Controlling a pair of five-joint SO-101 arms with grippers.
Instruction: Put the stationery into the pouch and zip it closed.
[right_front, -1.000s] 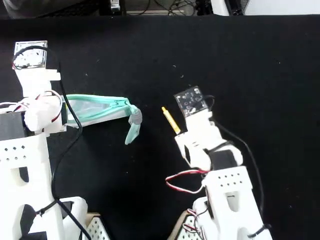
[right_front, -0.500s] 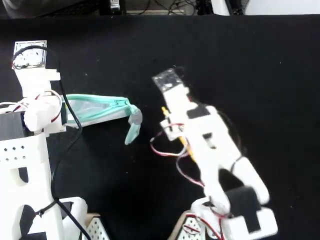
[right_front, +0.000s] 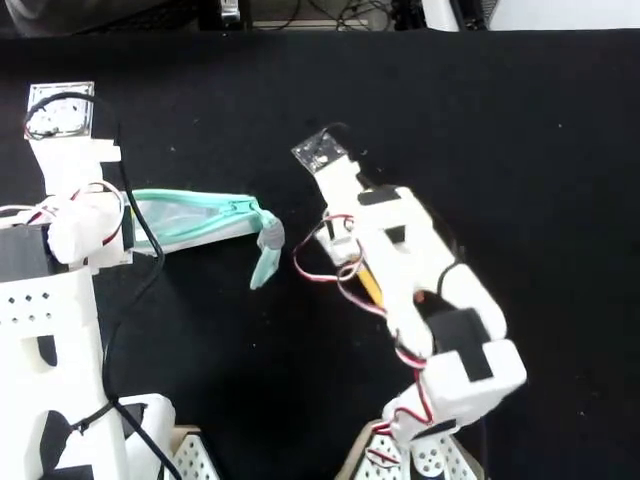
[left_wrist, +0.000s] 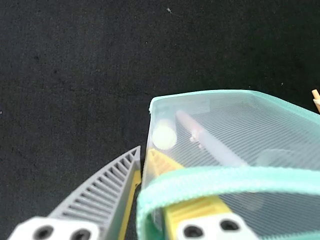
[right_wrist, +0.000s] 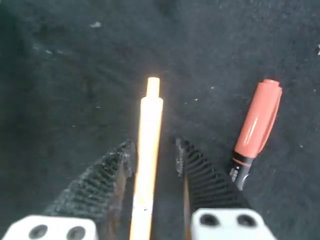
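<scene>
Straddling a slim yellow-orange pen (right_wrist: 148, 125), the right gripper (right_wrist: 154, 144) has open jaws; the left gripper (left_wrist: 145, 151) clamps a mint-green mesh pouch (left_wrist: 240, 130) by its wall.

A strip of bare table (right_front: 290, 310) separates the pouch (right_front: 190, 218) from the right arm (right_front: 400, 250). The only thing in it is the strap (right_front: 262, 268), which hangs from the pouch end facing that arm. Beyond the pouch's far side the table runs open to its edge. The left arm (right_front: 70, 230) stands over the pouch's other end and the left gripper (left_wrist: 145, 152) is clamped on the wall there, blocking that side. Well apart from the pouch, the right gripper (right_wrist: 152, 150) straddles the pen (right_wrist: 147, 140). Its jaws are apart, with a narrow gap on each side. A marker (right_wrist: 257, 125) lies just beside one jaw, leaving little room outward.
</scene>
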